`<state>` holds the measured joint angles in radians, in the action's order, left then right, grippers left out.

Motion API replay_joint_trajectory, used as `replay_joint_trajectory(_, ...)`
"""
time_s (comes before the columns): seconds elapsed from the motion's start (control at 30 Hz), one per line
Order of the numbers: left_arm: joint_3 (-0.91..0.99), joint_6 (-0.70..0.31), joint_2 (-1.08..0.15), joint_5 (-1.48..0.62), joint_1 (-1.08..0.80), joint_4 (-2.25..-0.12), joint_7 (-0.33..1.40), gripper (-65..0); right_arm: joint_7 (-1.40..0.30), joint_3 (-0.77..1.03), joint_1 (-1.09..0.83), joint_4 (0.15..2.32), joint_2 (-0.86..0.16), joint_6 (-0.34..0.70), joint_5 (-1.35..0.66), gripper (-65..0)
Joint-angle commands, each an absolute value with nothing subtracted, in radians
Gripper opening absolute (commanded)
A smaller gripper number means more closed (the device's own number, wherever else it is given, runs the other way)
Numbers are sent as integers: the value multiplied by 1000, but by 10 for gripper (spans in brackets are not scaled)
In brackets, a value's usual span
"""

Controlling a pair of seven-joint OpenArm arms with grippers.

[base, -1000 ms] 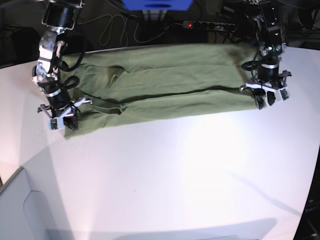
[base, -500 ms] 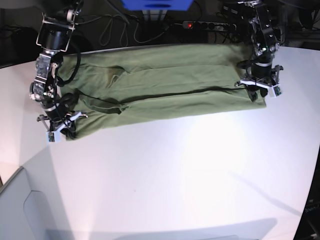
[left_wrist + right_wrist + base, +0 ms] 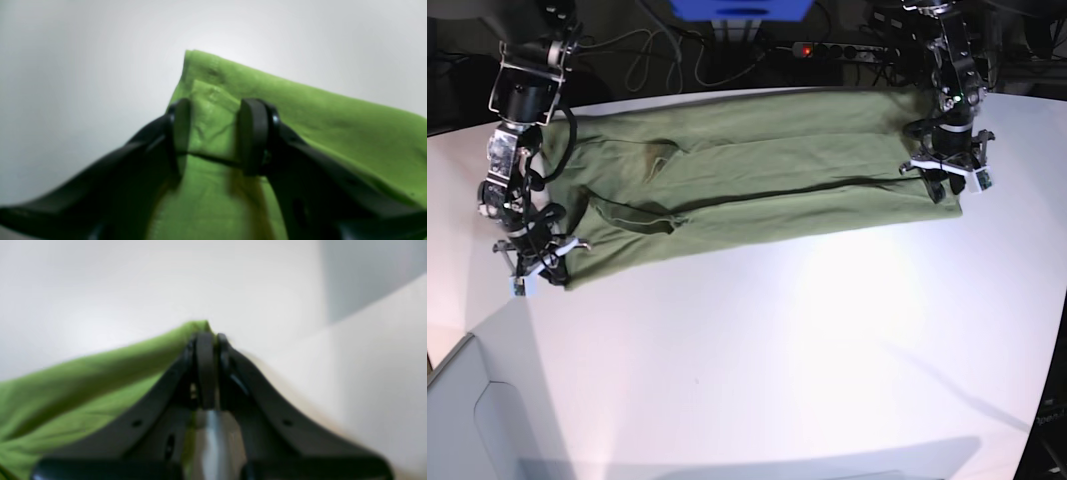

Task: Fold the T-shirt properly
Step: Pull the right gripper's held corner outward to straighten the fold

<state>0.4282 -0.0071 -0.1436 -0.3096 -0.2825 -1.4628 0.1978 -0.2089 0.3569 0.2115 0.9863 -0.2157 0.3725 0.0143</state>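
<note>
White and glossy, the table (image 3: 787, 350) fills most of the base view, with dark clutter, cables and a power strip (image 3: 842, 49) with a red light along its far edge. The T-shirt (image 3: 757, 175) lies across the far part of the table as a long green band, folded lengthwise with a dark crease running along it. The right gripper (image 3: 535, 272) sits at the near corner of the band on this view's left, touching the cloth. The left gripper (image 3: 949, 178) stands over the opposite end, on this view's right, its tips above the cloth near the corner.

From the left wrist, the table (image 3: 66, 83) is a pale grey blur behind the left gripper (image 3: 213, 133). Its two black fingers (image 3: 253, 133) stand apart, with a layered corner of the T-shirt (image 3: 333, 123) between and beyond them; a stitched hem shows at the corner. The fingers straddle the cloth without pinching it.

From the right wrist, the view is blurred. The right gripper (image 3: 206, 350) is clenched, its fingers pressed together, and the edge of the T-shirt (image 3: 83, 380) rises to their tips, so it grasps the cloth's corner. Pale table (image 3: 100, 290) lies behind.
</note>
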Motion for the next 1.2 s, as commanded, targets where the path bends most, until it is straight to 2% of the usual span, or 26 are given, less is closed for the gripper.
replay_joint_trajectory(0.0,432,1,-150,-311,-289,-1491,217,-408,-205,361,229,995,-240,374,7,-650)
replay_joint_trajectory(0.17,433,4,-142,-311,-318,-1601,223,-407,-209,363,214,1061,-246,374,4,-650)
replay_joint_trajectory(0.4,433,5,-140,-311,-371,-1693,223,-407,-214,427,105,1337,-211,374,5,-650)
replay_joint_trajectory(0.5,435,5,-140,-311,-367,-1681,223,-407,-257,424,45,1442,-180,375,5,-650)
replay_joint_trajectory(0.7,450,5,-139,-311,-337,-1682,225,-406,-455,384,-21,1567,-119,377,8,-650)
replay_joint_trajectory(0.9,446,7,-139,-306,-277,-1616,226,-406,-476,318,-82,1635,-116,377,8,-649)
replay_joint_trajectory(1.17,450,8,-139,-305,-239,-1520,226,-406,-476,321,-101,1646,-119,377,8,-649)
